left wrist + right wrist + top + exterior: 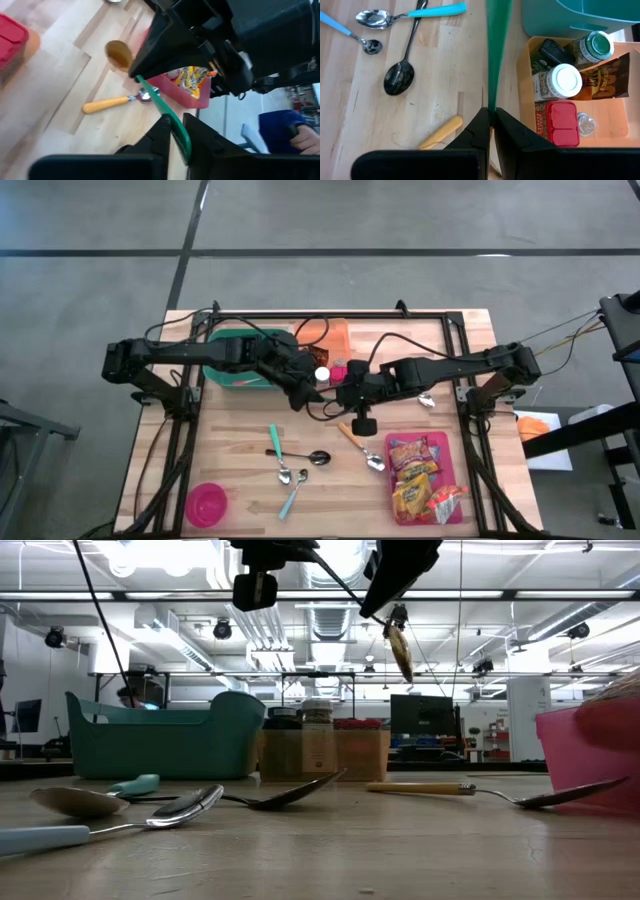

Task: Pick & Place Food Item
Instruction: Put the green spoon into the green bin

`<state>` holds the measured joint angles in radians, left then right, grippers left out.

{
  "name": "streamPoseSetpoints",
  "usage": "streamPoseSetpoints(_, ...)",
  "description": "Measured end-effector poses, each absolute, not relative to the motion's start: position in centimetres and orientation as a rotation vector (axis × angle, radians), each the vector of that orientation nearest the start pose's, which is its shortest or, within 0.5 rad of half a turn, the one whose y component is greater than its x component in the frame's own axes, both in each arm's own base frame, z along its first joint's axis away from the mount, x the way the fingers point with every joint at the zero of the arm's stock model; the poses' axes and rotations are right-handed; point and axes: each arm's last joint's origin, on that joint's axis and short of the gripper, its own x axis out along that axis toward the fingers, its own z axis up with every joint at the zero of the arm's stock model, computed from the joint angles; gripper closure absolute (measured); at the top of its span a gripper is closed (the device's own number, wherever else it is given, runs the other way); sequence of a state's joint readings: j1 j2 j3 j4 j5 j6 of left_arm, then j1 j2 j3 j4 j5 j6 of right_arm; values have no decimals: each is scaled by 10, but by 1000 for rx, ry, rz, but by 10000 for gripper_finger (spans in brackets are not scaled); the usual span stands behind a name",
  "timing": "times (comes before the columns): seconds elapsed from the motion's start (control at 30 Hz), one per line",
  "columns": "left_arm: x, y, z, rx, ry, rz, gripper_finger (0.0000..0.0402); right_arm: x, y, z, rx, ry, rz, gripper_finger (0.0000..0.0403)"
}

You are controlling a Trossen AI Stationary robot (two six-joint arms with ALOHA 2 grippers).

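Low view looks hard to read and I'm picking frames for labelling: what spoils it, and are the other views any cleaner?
Low view: bright ceiling lights blow out the top, leaving the arms as silhouettes, and the nearest spoon is soft. High view: evenly lit, no glare. Left wrist view: the near fingers are blurred. Right wrist view: the green-handled utensil is soft, while the spoons are sharp.

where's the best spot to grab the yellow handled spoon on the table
Take the yellow handled spoon by the middle of its straight handle, coming straight down from above. It lies flat and apart from the other spoons, and the handle is its thickest part, with bare table on both sides.
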<state>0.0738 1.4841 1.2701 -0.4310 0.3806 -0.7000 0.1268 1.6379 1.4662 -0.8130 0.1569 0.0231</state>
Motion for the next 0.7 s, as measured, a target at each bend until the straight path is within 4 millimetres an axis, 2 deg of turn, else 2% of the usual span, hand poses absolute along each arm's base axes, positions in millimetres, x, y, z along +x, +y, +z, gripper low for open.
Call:
streamPoseSetpoints(0.07, 324, 13, 315, -786, 721, -60, 382, 340, 39, 304, -115, 980, -37, 391)
streamPoseSetpoints(0.17, 323, 14, 314, -752, 728, -60, 396, 340, 39, 304, -112, 979, -37, 391)
streamPoseSetpoints(0.7, 321, 15, 312, -711, 745, -4, 401, 340, 38, 303, -126, 973, -74, 387)
